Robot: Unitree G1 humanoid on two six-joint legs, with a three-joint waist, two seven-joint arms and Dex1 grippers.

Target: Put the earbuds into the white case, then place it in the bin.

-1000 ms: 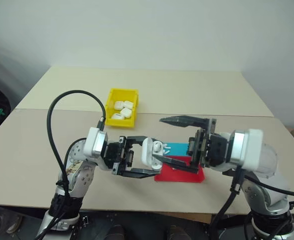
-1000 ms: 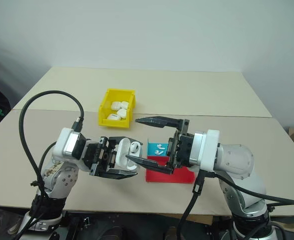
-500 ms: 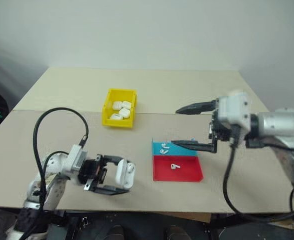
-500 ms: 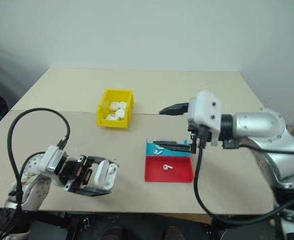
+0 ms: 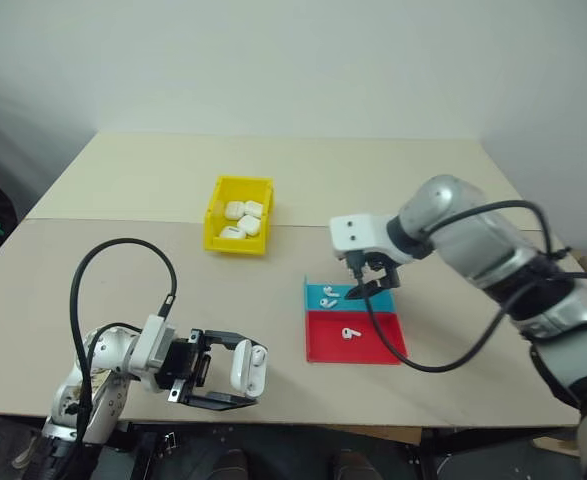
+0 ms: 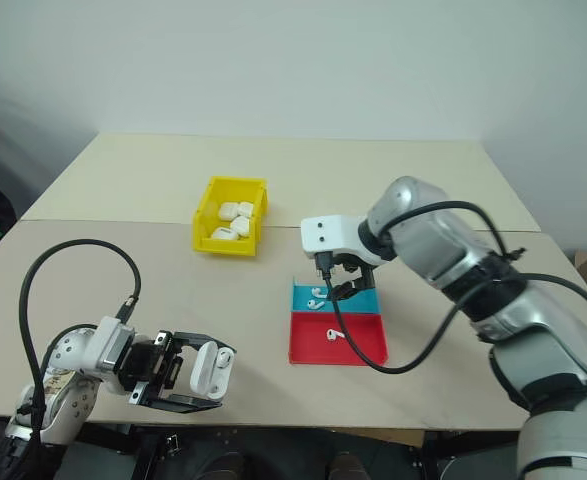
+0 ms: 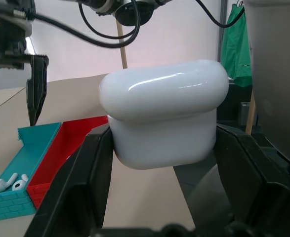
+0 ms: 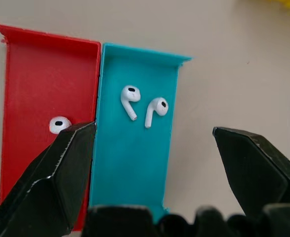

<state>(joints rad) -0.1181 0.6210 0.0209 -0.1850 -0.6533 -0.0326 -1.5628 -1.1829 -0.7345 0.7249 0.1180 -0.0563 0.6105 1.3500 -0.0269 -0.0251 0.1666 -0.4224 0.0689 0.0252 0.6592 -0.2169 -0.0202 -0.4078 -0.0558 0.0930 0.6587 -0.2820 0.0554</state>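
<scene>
You see two earbuds [image 8: 140, 107] lying side by side in the blue tray [image 8: 130, 168], stems toward your right jaws [image 8: 154, 163], spread wide above. A third earbud [image 8: 60, 124] lies in the red tray [image 8: 41, 84]. Your left jaws [image 5: 235, 370] pinch the white case [image 7: 164, 113] upright, near the desk's [image 5: 123, 270] front edge.

My count: four earbuds [image 8: 129, 100] [image 8: 156, 110] [image 8: 60, 124]; two trays, blue [image 8: 135, 163] and red [image 8: 41, 89]; one bin [image 5: 240, 215]; one case [image 7: 163, 111] in my claw.

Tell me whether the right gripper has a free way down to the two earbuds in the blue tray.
Probably yes: the right gripper hangs above the blue tray, jaws wide open, straddling the two earbuds, with nothing between.
</scene>
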